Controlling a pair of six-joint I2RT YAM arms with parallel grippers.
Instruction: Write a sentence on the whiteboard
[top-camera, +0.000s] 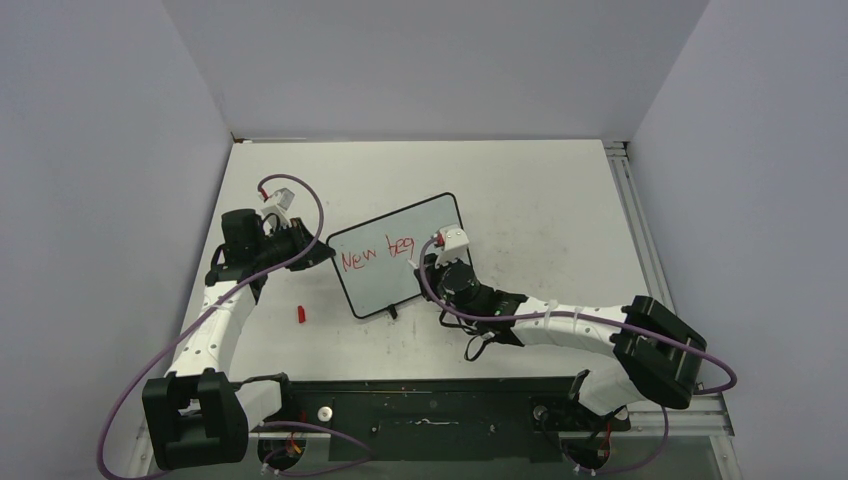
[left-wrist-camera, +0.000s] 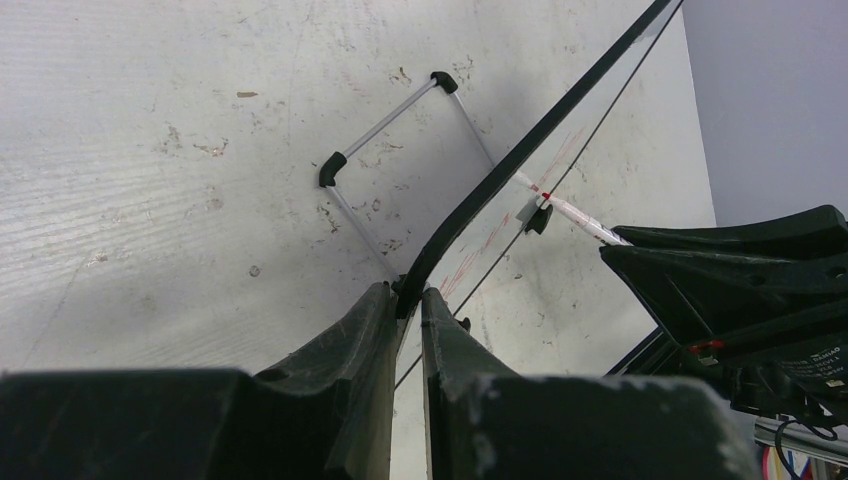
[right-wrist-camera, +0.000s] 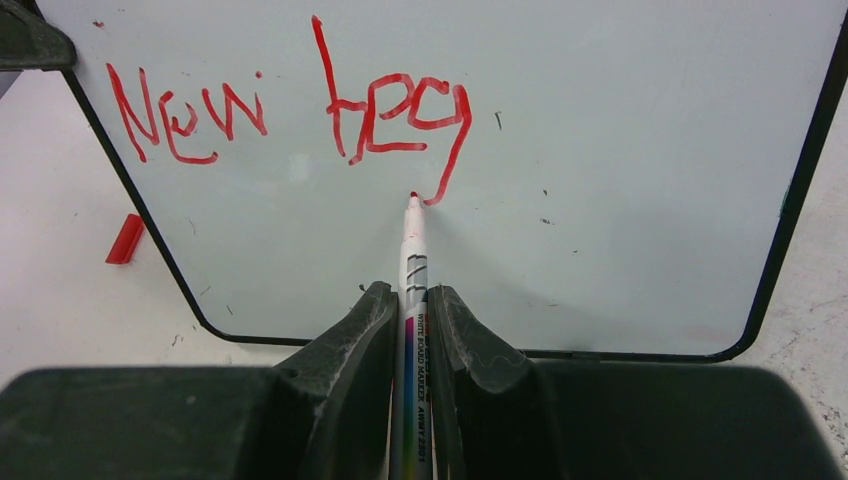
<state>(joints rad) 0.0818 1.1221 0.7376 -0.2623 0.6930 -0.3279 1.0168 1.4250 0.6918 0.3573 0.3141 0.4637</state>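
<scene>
Red marker letters make the start of the sentence (top-camera: 375, 253), and they read "New beg" in one line. The sentence is on the whiteboard (top-camera: 425, 235), which sits near the middle of the table (top-camera: 540, 200), between the two arms. The whiteboard's long side runs from left to right and climbs a little toward the far right corner. The words run the same way, along that long side. The letters fill the left half, and the right half is bare and white.

The left gripper (top-camera: 300, 245) is shut tight on the whiteboard's left edge. In the left wrist view its two fingers (left-wrist-camera: 370, 330) pinch the thin black frame between them. A thin silver stand (left-wrist-camera: 385, 125) with black corners shows behind the whiteboard there.

The right gripper (top-camera: 432, 262) is closed around a white marker (right-wrist-camera: 412, 270). The marker is long and thin, and it sticks straight out from between the fingers toward the whiteboard. Its red tip (right-wrist-camera: 413, 196) is just beside the bottom of the tail of the "g". I cannot tell if the tip touches the whiteboard.

A small red cap (top-camera: 301, 314) lies on the table, just off the whiteboard's near left corner.
</scene>
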